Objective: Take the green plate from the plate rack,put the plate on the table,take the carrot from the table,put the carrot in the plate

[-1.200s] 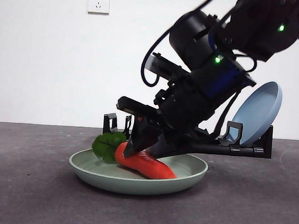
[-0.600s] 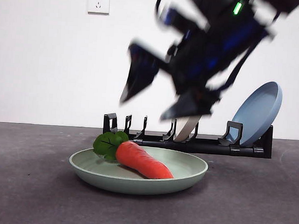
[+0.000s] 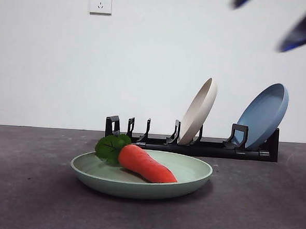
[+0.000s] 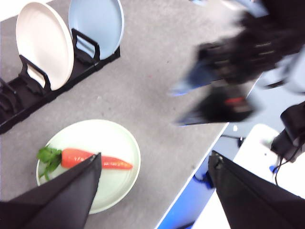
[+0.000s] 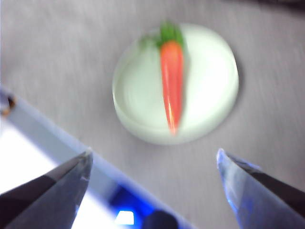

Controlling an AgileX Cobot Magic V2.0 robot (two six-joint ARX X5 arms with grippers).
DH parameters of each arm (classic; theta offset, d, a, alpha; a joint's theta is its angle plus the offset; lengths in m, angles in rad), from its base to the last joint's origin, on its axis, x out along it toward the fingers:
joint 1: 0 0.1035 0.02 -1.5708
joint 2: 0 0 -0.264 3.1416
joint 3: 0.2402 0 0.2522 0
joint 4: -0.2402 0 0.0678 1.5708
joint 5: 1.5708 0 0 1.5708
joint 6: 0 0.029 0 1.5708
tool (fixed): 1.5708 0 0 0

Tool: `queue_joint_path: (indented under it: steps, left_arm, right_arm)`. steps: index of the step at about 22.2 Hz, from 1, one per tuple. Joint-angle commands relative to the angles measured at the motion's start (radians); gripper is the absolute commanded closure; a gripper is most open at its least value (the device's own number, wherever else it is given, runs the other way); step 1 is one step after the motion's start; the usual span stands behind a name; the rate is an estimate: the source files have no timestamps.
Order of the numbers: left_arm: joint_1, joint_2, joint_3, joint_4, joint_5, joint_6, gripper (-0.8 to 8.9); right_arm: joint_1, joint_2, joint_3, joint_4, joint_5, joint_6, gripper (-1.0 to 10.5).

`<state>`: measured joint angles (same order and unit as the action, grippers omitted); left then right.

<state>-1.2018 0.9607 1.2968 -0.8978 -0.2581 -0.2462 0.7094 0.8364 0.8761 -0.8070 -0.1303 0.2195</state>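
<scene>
The green plate (image 3: 191, 175) lies flat on the table (image 3: 28, 200) in front of the plate rack (image 3: 208, 148). The carrot (image 3: 145, 165) lies in it, leaves to the left. My right gripper (image 3: 273, 15) is high at the top right, blurred, with only its dark fingertips (image 3: 303, 31) showing. In the right wrist view its jaws (image 5: 154, 155) stand open and empty, well above the plate (image 5: 209, 71) and carrot (image 5: 172, 81). My left gripper (image 4: 156, 160) hangs open and empty high over the table, with the plate (image 4: 112, 138) and carrot (image 4: 81, 156) far beneath.
A cream plate (image 3: 198, 111) and a blue plate (image 3: 264, 115) lean in the rack's right slots. The left wrist view shows the same two plates (image 4: 43, 45) (image 4: 95, 24), the blurred right arm (image 4: 233, 67), and the table's edge (image 4: 190, 176).
The right gripper let go of the carrot, opened, and rose fast up and to the right, almost out of the front view. Carrot and plate stayed put.
</scene>
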Motion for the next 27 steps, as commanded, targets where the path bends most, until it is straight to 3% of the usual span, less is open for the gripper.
queue_joint_path:
  steps: [1,6,7,10,11,27]
  left_arm:
    - [-0.003,-0.002,0.001,-0.021,-0.002,0.01,4.36]
    - [-0.003,-0.002,0.001,-0.087,-0.002,0.009,4.61]
    - [-0.003,-0.002,0.001,-0.097,-0.002,0.009,5.19]
    - [-0.003,-0.002,0.001,-0.128,-0.002,0.006,8.2]
    - [-0.003,-0.002,0.001,-0.135,-0.001,0.005,8.19]
    - [-0.003,-0.002,0.001,-0.147,-0.002,0.006,8.17]
  right_arm:
    - [0.0,-0.077,-0.005,-0.117,-0.001,-0.009,5.1]
    - [0.0,-0.18,-0.005,-0.259,-0.002,-0.007,5.3]
    - [0.0,-0.192,-0.005,-0.274,-0.002,-0.007,5.8]
    - [0.0,-0.216,-0.005,-0.316,-0.002,-0.007,8.5]
    - [0.0,-0.22,-0.005,-0.327,-0.002,-0.007,9.6]
    - [0.0,-0.222,-0.005,-0.339,0.003,0.011,9.5]
